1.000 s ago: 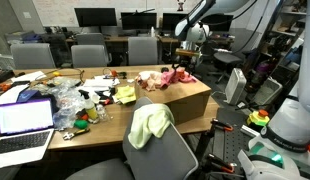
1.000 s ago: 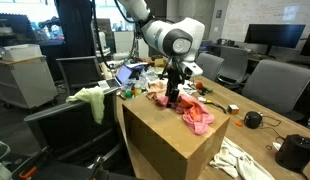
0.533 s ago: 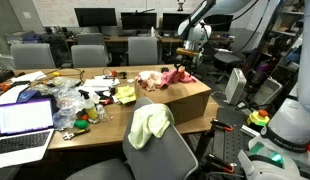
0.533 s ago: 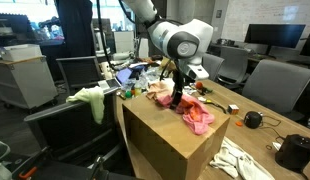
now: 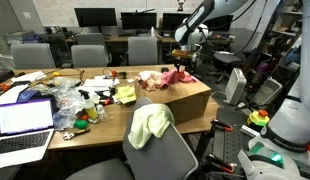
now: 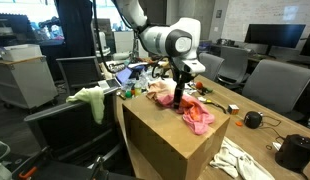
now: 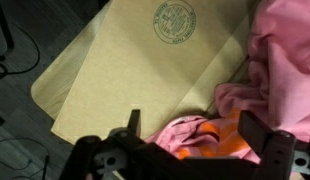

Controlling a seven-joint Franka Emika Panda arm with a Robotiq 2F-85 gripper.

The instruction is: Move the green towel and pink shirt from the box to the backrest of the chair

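Observation:
The green towel [image 5: 150,123] hangs over the backrest of the grey chair [image 5: 170,155]; it also shows in an exterior view [image 6: 92,98]. The pink shirt [image 6: 192,110] with orange patches lies bunched on top of the cardboard box [image 6: 160,140]; it shows in both exterior views [image 5: 171,76]. My gripper [image 6: 181,98] points down over the shirt. In the wrist view the jaws [image 7: 195,135] are open, with the pink and orange cloth [image 7: 210,135] between and below the fingers, above the box flap [image 7: 135,70].
A long wooden table [image 5: 105,125] carries a laptop [image 5: 23,122], plastic bags and small clutter [image 5: 70,100]. More chairs and monitors stand behind. A white cloth [image 6: 240,160] and a black object [image 6: 253,120] lie on the table beyond the box.
The gripper has shifted slightly over the pink shirt, staying low above the box. The towel and the shirt have not moved.

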